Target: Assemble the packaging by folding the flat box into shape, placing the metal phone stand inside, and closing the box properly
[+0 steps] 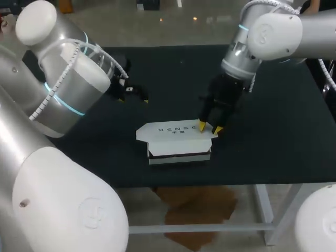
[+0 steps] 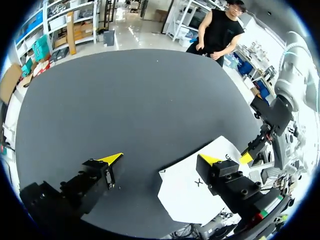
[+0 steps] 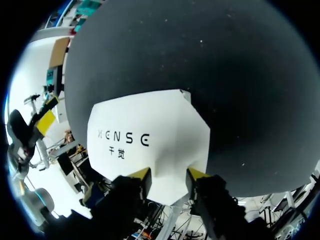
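The white box stands near the table's front edge, its printed lid lying flat over it. My right gripper comes down on the lid's right end, both yellow fingertips resting on the lid's edge a little apart, with no grip from two sides. My left gripper hovers open behind and to the left of the box, holding nothing. In the left wrist view the box lies just ahead of that gripper, by one finger. No metal phone stand shows in any view.
A black mat covers the whole table top. Its front edge runs close in front of the box. My right arm stands over the box's right side.
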Controlling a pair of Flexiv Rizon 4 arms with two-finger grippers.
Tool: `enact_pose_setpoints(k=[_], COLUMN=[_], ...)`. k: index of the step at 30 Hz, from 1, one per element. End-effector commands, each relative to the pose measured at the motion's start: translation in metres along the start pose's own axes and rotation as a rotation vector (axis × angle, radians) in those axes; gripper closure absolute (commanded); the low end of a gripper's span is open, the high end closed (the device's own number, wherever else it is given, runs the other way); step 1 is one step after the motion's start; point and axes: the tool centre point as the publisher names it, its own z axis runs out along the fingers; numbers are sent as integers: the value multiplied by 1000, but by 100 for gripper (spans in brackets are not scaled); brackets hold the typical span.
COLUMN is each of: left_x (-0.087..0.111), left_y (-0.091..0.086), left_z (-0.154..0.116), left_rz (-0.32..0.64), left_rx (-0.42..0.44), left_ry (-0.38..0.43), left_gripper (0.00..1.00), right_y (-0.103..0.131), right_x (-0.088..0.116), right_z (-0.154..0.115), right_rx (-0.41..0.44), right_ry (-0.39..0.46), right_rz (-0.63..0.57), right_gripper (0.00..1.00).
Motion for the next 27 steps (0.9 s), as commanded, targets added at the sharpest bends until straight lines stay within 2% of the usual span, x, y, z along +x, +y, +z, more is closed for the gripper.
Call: enact_pose_setpoints(k=[1, 2, 4, 9, 24, 27], left_x=[13, 14, 17, 20, 22, 29], left_y=[2, 5, 10, 20, 18, 23], left_z=[14, 14, 14, 11, 13, 20], left_rz=[-495, -541, -553, -674, -682, -614], left_rx=[-238, -248, -267, -305, -320, -340], left_ry=[-222, -223, -206, -215, -237, -274], left_gripper=[0, 0, 0, 0, 0, 0], right_y=[-3, -3, -3, -3, -3, -3], right_x=[-2, -3, -3, -4, -4, -4], right_z=[3, 4, 4, 5, 5, 5], right_rx=[-10, -10, -11, -12, -18, -21], right_ry=[3, 3, 3, 6, 7, 9], right_rz=[2, 2, 4, 6, 2, 3], right_gripper=[51, 51, 51, 51, 51, 51])
